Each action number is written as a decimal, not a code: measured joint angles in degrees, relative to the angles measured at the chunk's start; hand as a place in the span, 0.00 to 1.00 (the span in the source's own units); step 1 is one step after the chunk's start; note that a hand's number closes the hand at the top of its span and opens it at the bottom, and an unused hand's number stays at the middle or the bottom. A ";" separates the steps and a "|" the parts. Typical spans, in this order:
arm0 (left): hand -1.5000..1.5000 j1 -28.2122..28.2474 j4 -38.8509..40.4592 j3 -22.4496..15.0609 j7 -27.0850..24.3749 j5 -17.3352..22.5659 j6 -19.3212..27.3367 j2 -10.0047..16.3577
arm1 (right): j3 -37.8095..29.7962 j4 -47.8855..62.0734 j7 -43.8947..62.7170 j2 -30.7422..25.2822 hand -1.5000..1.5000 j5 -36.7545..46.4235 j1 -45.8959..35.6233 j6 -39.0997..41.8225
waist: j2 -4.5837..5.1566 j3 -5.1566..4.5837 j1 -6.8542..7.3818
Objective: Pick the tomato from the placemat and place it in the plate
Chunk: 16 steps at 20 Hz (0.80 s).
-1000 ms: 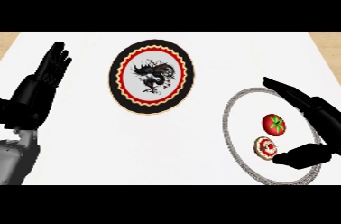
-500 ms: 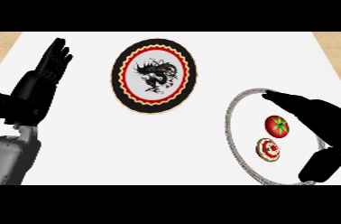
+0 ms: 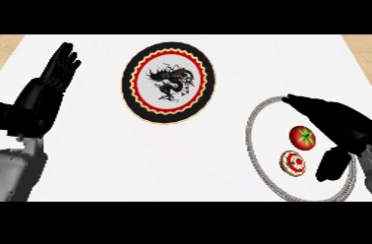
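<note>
1. White tabletop (image 3: pixel 145 159) fills the view and carries one plate, one placemat, one tomato and one small red-and-white disc.
2. Two hands show. The right hand (image 3: pixel 343 126) hangs over the round, grey-rimmed placemat (image 3: pixel 267 139), spread wide with fingers straight and thumb apart, holding nothing.
3. The tomato (image 3: pixel 303 136) lies on the placemat just left of that hand's palm, between fingers and thumb; whether they touch it cannot be told.
4. The disc (image 3: pixel 293 162) sits just beside the tomato, left of the thumb.
5. The plate (image 3: pixel 131 85), black-rimmed with a dragon, lies well left of the right hand, between both hands.
6. The left hand (image 3: pixel 44 93) rests open at the left edge, fingers up.
</note>
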 measured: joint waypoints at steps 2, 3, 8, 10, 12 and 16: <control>0.50 1.16 -2.07 -0.01 0.82 -0.49 -0.08 -0.39 | -0.34 1.80 -0.22 0.92 0.00 2.31 0.16 0.56 | -0.03 0.01 0.02; 0.50 1.21 -1.25 0.18 0.02 -0.98 -0.32 -0.80 | -0.52 2.65 -0.08 1.72 0.00 3.30 -0.07 1.12 | -0.02 0.02 -0.03; 0.50 2.25 -2.85 1.70 0.74 -1.81 -1.75 -1.29 | -1.30 7.13 -1.34 5.38 0.00 8.61 0.36 2.25 | -0.03 0.02 -0.08; 0.50 2.28 -2.92 1.75 0.75 -2.63 -1.71 -2.19 | -1.67 8.98 -3.08 6.44 0.00 10.57 1.56 1.66 | -0.02 0.02 -0.15; 0.50 2.68 -2.63 2.22 0.14 -3.15 -2.22 -2.76 | -2.33 12.00 -5.98 7.19 0.00 12.60 1.85 1.30 | -0.01 0.03 -0.15; 0.50 0.57 -1.78 3.48 1.62 -3.83 -3.09 -3.40 | -2.79 14.11 -7.43 10.24 0.00 15.59 1.96 2.64 | -0.02 0.03 -0.23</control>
